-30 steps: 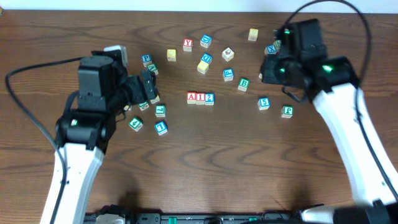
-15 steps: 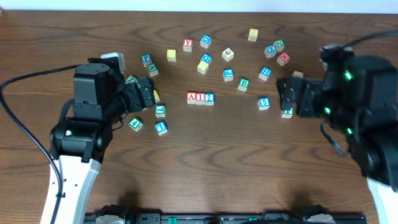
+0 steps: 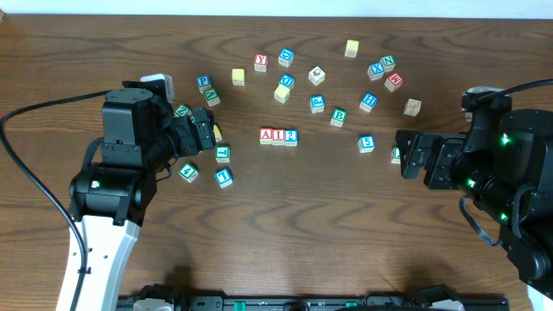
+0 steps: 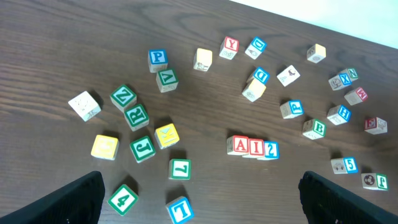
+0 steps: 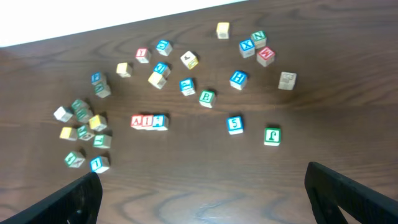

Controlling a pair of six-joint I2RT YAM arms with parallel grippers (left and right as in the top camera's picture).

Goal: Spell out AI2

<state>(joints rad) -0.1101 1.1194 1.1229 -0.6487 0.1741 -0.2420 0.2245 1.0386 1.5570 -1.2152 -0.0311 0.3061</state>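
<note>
Right arm backed off from the far-right cube cluster and now sits high at the table's right side. Right gripper went from narrower to spread wide. X cube, N cube, red cube and beige cube are uncovered. Green cube is now partly hidden by the fingers. Left arm shifted slightly back-left.

A cube, I cube and 2 cube sit touching in a row.

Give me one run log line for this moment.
word: A cube, I cube, 2 cube in a row | left gripper: open, empty | right gripper: open, empty
</note>
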